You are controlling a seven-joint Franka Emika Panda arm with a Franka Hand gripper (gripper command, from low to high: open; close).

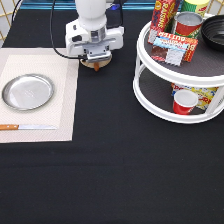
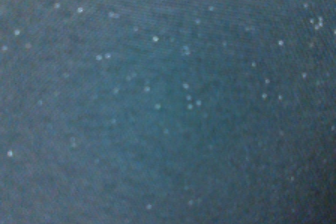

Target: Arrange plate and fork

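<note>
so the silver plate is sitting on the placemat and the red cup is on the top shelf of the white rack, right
Not quite. The exterior view shows the red cup on the bottom shelf of the white rack, not the top. The silver plate is indeed on the placemat.

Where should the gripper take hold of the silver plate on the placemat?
Probably the plate's thin rim, coming straight down, one finger inside and one outside. It lies flat and shallow on the placemat, too wide to span. The gripper is over the black cloth, apart from it.
</note>
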